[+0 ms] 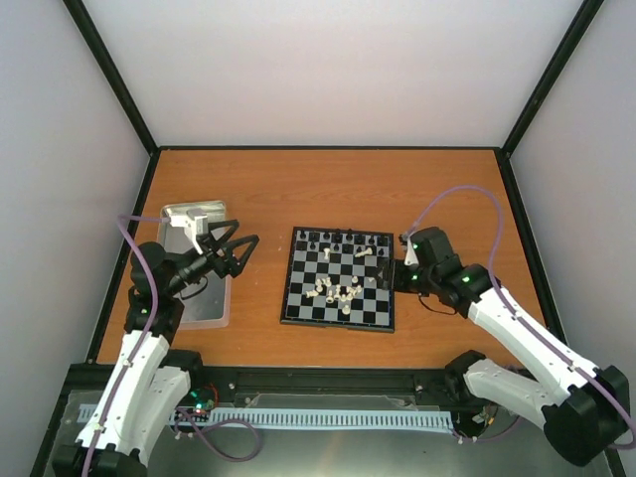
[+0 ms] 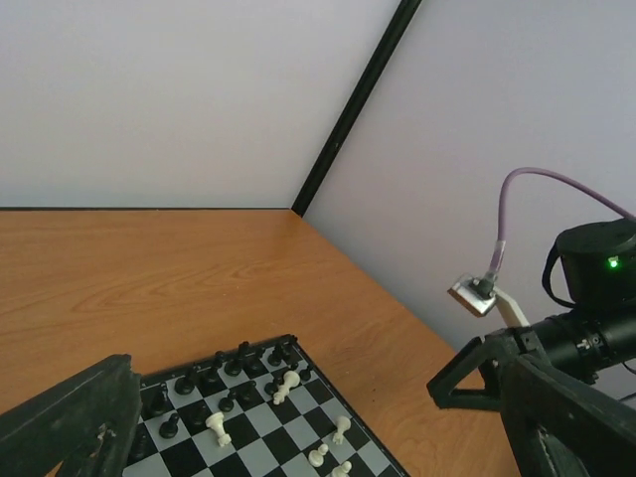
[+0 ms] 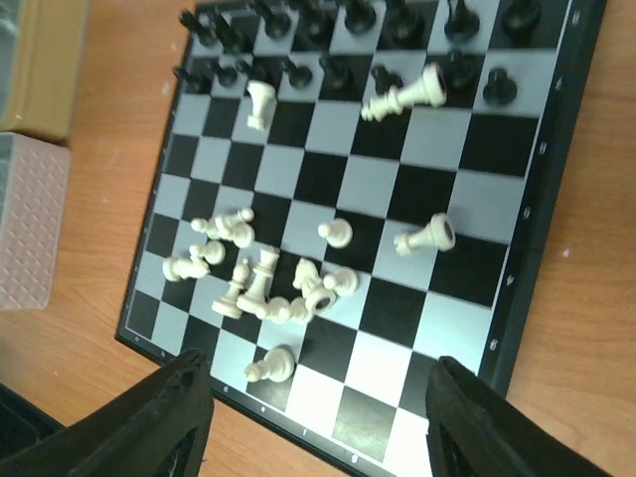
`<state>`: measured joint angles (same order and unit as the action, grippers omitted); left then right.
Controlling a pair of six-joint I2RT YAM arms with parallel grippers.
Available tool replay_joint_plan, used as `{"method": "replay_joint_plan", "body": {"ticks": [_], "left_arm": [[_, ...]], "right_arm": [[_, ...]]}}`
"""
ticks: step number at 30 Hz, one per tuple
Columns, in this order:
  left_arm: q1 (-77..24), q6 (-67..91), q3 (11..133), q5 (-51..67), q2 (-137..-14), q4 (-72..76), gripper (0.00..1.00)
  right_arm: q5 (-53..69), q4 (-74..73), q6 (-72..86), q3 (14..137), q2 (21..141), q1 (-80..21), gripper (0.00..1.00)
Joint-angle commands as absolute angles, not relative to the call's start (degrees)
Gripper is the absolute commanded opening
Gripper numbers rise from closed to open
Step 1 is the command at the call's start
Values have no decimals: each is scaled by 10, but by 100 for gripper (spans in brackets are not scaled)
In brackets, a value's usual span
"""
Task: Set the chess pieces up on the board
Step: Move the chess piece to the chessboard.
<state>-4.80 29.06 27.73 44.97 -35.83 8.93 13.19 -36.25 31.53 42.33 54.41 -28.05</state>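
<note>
The chessboard [image 1: 339,279] lies in the middle of the wooden table. Black pieces [image 1: 338,238] stand along its far rows. Cream-white pieces [image 1: 338,291] lie in a loose heap near its near side, with a few tipped over further up [image 1: 366,251]. In the right wrist view the white heap [image 3: 260,288] is left of centre and the black rows [image 3: 338,45] are at the top. My right gripper [image 3: 318,427] is open and empty, by the board's right edge [image 1: 402,270]. My left gripper [image 1: 237,250] is open and empty, left of the board. The left wrist view shows the board's far corner [image 2: 288,348].
A translucent plastic tray [image 1: 199,288] lies at the left under my left arm, with a pale block [image 1: 189,214] at its far end. The tray's edge shows in the right wrist view [image 3: 30,219]. Black frame posts and white walls enclose the table.
</note>
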Motion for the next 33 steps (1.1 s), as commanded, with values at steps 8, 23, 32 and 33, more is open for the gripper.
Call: {"method": "replay_joint_plan", "body": {"ticks": [8, 23, 32, 33], "left_arm": [[-56, 198, 350, 360, -360, -30, 100], [-56, 163, 359, 332, -339, -66, 100], [-56, 168, 359, 346, -348, -63, 100], [-56, 169, 359, 345, -348, -62, 100]], "right_arm": [[21, -354, 374, 419, 622, -406, 48], [-31, -368, 387, 523, 815, -552, 35], [-56, -394, 398, 536, 858, -567, 26], [-53, -392, 396, 535, 860, -567, 25]]}}
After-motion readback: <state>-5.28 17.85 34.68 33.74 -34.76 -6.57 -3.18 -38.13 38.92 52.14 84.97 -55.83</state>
